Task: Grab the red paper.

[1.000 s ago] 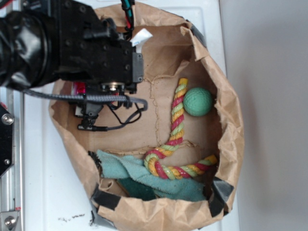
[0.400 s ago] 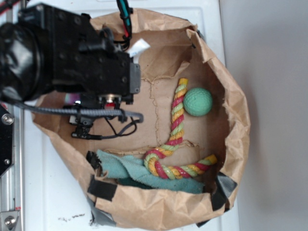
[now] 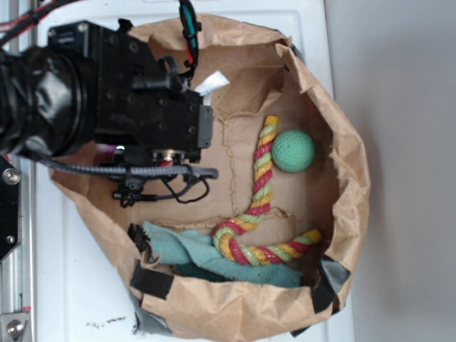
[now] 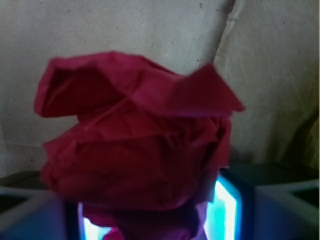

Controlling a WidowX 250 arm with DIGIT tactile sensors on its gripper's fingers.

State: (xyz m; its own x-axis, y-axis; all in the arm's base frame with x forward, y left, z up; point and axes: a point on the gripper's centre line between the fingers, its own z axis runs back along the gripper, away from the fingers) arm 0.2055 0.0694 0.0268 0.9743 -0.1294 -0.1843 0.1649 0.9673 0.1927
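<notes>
Filling most of the wrist view, the red paper [image 4: 135, 145] sits right at the gripper [image 4: 150, 220], its lower creases tucked between the two fingers [image 4: 272, 210] at the bottom corners, which press in on it from either side. In the exterior view the black arm [image 3: 107, 100] hangs over the left part of the brown paper bag [image 3: 342, 206] and hides the wad. The green ball [image 3: 293, 150], twisted rope [image 3: 260, 192] and teal cloth [image 3: 206, 256] lie well apart to the right.
</notes>
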